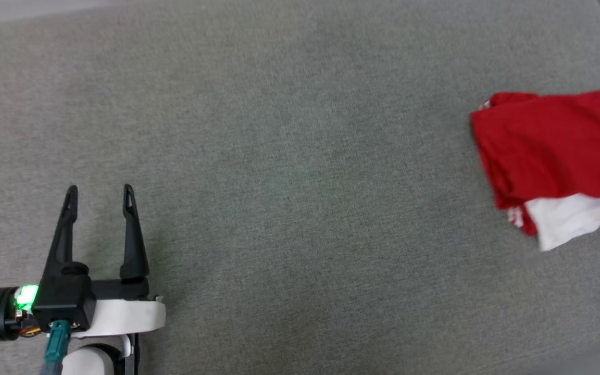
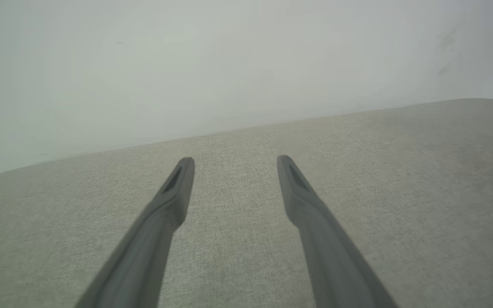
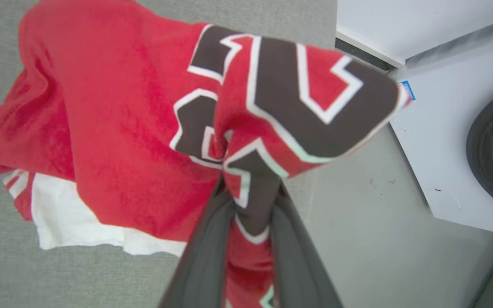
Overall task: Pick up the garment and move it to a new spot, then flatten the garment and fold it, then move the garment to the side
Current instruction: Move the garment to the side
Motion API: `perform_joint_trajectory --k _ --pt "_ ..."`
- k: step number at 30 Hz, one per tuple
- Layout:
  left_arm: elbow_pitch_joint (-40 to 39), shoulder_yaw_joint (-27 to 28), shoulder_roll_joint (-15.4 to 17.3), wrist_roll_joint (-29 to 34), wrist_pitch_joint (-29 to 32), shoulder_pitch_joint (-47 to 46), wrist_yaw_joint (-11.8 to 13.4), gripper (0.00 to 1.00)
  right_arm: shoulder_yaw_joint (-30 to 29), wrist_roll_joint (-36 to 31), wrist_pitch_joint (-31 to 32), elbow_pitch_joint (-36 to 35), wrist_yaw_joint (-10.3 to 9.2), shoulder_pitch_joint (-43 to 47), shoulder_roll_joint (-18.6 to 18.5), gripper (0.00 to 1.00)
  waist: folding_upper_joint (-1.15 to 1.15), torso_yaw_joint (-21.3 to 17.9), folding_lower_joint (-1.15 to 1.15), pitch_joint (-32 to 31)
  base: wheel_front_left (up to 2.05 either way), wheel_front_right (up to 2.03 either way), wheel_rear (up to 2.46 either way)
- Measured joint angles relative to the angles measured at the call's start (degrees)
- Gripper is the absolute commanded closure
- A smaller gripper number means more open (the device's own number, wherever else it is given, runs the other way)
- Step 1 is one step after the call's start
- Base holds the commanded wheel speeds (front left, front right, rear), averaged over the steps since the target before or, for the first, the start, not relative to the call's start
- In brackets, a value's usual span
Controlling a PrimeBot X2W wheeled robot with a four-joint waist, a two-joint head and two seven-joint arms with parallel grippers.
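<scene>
Right wrist view: the red jersey (image 3: 122,128) is gripped at its black numerals (image 3: 280,77) by the right hand (image 3: 253,190); the left hand (image 1: 100,188) is held spread apart over grey upholstery (image 1: 300,182).

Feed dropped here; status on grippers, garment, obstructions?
Left gripper open, empty, over grey surface. Right gripper shut on garment, at numeral edge. White machine close beside.

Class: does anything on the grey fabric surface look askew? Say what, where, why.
The bright red jersey shirt with black numerals lies rumpled at the right of the grey fabric surface, its numbered part bunched in the right gripper.
</scene>
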Motion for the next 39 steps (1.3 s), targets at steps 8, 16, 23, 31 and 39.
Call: perform_joint_trajectory --k 8,16,23,31,39 --pt "-2.05 -0.09 1.55 0.31 0.0 -2.55 0.1 0.0 -8.42 -2.56 -2.98 12.8 -0.01 -3.15 1.86 1.0 0.0 -0.49 0.0 6.17 0.0 0.0 0.0" --pt "-1.78 -0.8 1.72 0.3 0.0 -3.56 0.88 0.0 -11.99 -9.61 -6.65 21.85 0.0 -3.96 7.08 0.0 0.0 0.43 0.01 7.86 0.0 0.0 0.0" --pt "-0.3 -2.1 -0.02 -0.59 0.0 -2.1 1.57 0.0 -19.91 -23.18 -19.23 27.99 -0.01 -6.53 8.2 0.0 0.0 1.87 0.0 2.67 0.0 0.0 0.0" --pt "1.29 -2.98 -1.35 -1.36 0.0 1.16 2.04 0.0 -31.76 -36.05 -36.31 23.49 -0.01 -7.16 17.15 0.0 0.0 4.28 0.0 -5.12 0.0 0.0 0.0" --pt "2.61 -3.64 -2.12 -1.56 0.0 4.66 2.24 0.0 -38.82 -40.72 -37.47 -0.52 -0.01 5.11 29.99 0.0 0.0 7.07 -0.01 -12.05 0.0 0.0 0.0"
